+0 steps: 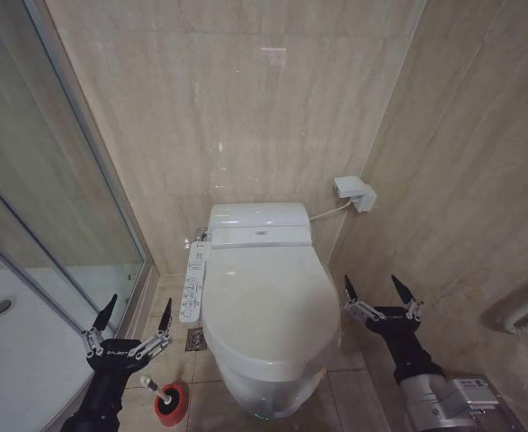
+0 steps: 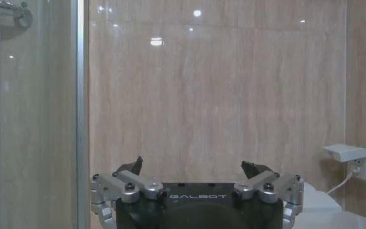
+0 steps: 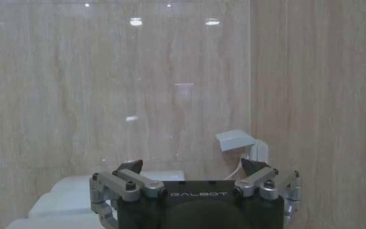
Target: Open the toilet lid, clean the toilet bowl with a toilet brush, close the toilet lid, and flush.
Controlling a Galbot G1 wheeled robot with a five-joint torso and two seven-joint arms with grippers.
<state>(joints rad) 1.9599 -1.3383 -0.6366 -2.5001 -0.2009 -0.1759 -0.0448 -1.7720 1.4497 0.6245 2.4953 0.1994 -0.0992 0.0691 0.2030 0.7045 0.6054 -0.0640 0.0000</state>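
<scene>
The toilet lid (image 1: 262, 306) lies shut and flat over the toilet bowl (image 1: 265, 389), centred against the far wall; none of the task's steps looks begun. Main risk: the lid is glossy, smooth and sits flush, so a fingertip hooked under its near edge could slip off, or catch the seat with it and lift both. The control panel (image 1: 193, 281) runs along the lid's left side, and a careless reach from that side could press it. The left hand (image 1: 127, 326) hangs open, empty, left of the toilet and just above the toilet brush (image 1: 154, 390), which stands in its red holder (image 1: 173, 403) on the floor at near left; a blind descent could tip the holder. The right hand (image 1: 380, 298) hovers open and empty right of the lid. The head view alone gives lid, brush and holder together; the wrist views show wall, the wall socket (image 3: 243, 143) and spread fingers (image 2: 131, 166).
</scene>
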